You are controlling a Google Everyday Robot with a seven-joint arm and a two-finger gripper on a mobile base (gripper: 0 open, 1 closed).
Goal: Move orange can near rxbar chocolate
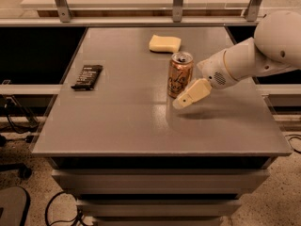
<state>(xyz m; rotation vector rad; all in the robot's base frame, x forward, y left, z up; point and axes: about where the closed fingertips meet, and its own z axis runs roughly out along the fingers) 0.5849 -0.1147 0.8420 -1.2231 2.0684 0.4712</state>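
The orange can (180, 74) stands upright on the grey table (141, 126), right of centre, with its silver top showing. The rxbar chocolate (87, 76), a flat black bar with white text, lies near the table's left edge, well apart from the can. My gripper (188, 95) reaches in from the right on a white arm (254, 55). Its cream tip sits low beside the can's lower right side, close to it or just touching. The can is not lifted.
A pale yellow sponge (165, 43) lies behind the can near the table's far edge. A metal rail with posts (178, 4) runs along the back. Dark gaps flank the table on both sides.
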